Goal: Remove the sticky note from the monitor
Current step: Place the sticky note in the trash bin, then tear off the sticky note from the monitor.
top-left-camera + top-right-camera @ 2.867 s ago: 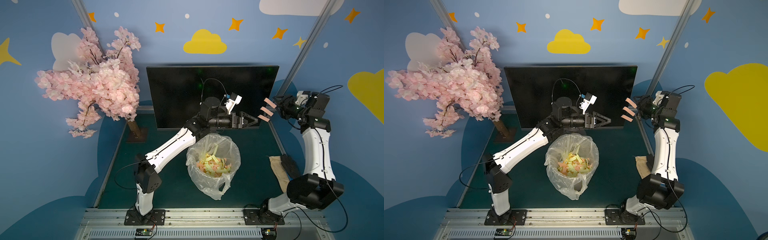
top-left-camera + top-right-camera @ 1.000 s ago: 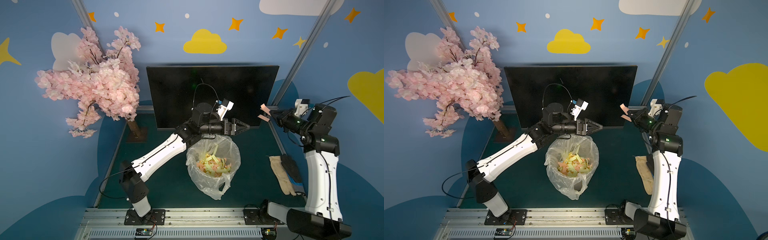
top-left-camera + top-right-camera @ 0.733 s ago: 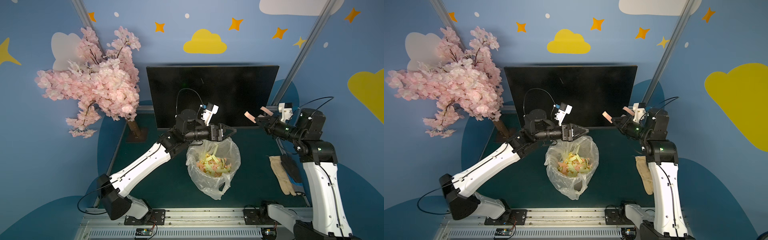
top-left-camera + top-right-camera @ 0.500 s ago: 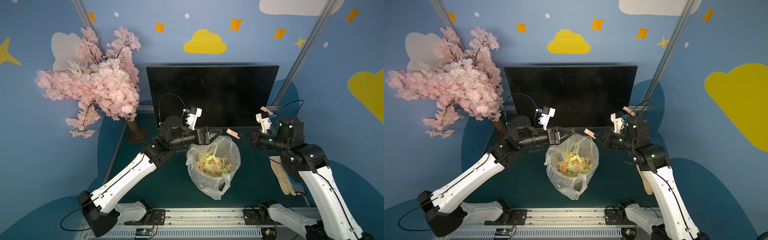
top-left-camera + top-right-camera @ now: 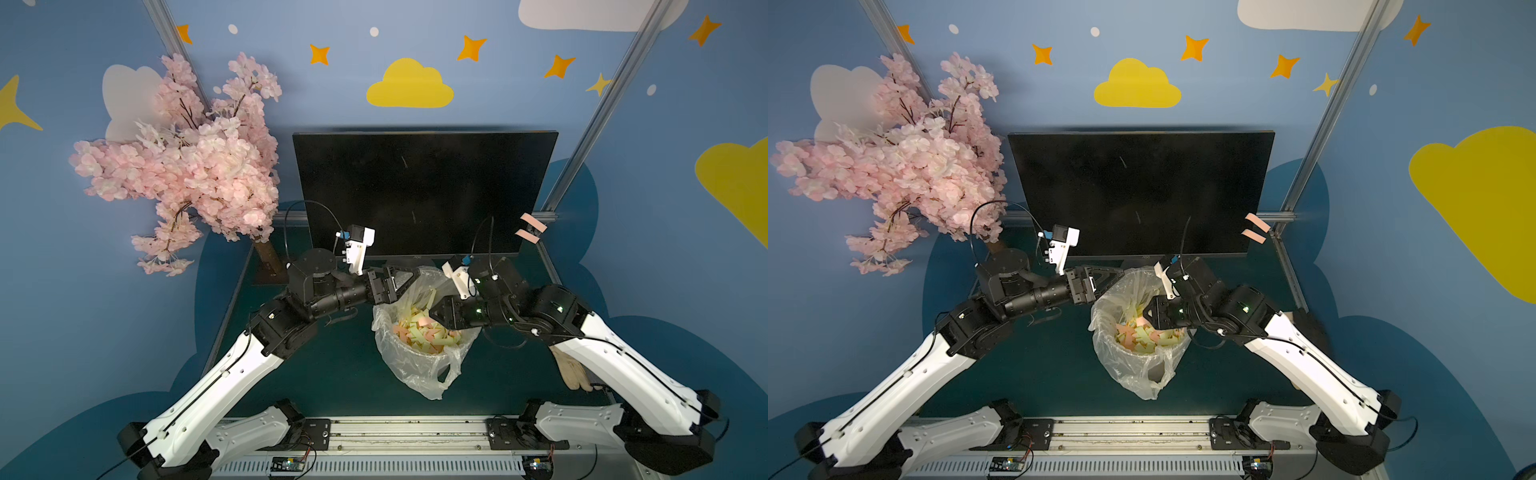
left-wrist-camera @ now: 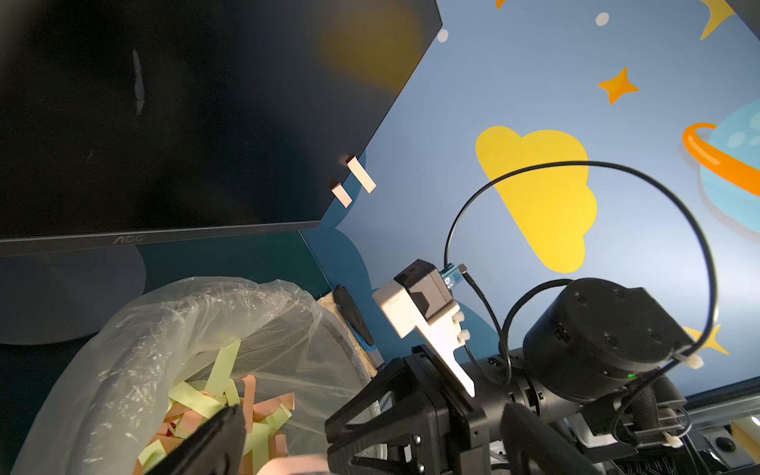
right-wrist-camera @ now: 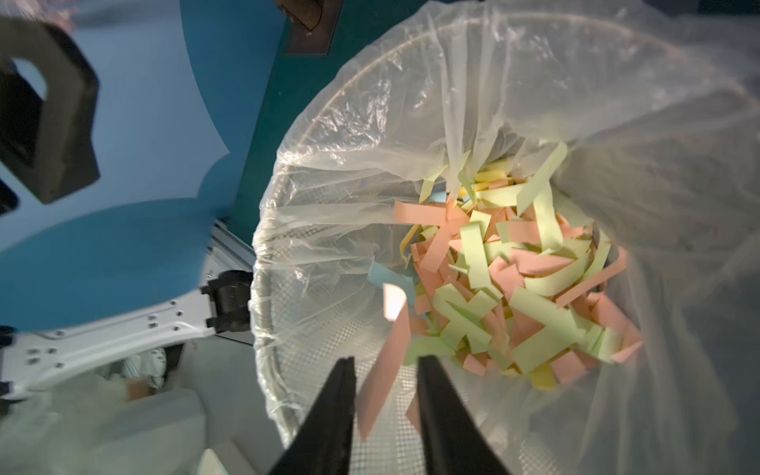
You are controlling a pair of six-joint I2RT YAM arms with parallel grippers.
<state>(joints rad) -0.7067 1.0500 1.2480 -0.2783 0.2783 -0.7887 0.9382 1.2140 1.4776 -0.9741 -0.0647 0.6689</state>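
The black monitor [image 5: 424,187] [image 5: 1138,187] stands at the back. Two pink sticky notes [image 5: 530,227] [image 5: 1256,228] [image 6: 353,181] stick out from its lower right edge. My right gripper [image 5: 436,309] [image 5: 1148,311] [image 7: 384,362] points down into the bag-lined bin [image 5: 415,361]. Its jaws stand apart, and one pink sticky note [image 7: 390,349] hangs loose between them over the heap of paper strips. My left gripper [image 5: 411,276] [image 5: 1117,274] [image 6: 372,411] is open and empty at the bin's far left rim.
A pink blossom tree [image 5: 187,166] stands at the back left. A beige glove [image 5: 571,370] lies on the mat at the right, under my right arm. The monitor's round stand base [image 6: 61,296] sits just behind the bin [image 6: 144,329].
My right arm swung from the monitor's right edge to above the bin, carrying a pink note, then opened its jaws. My left arm drew back leftward, still open.
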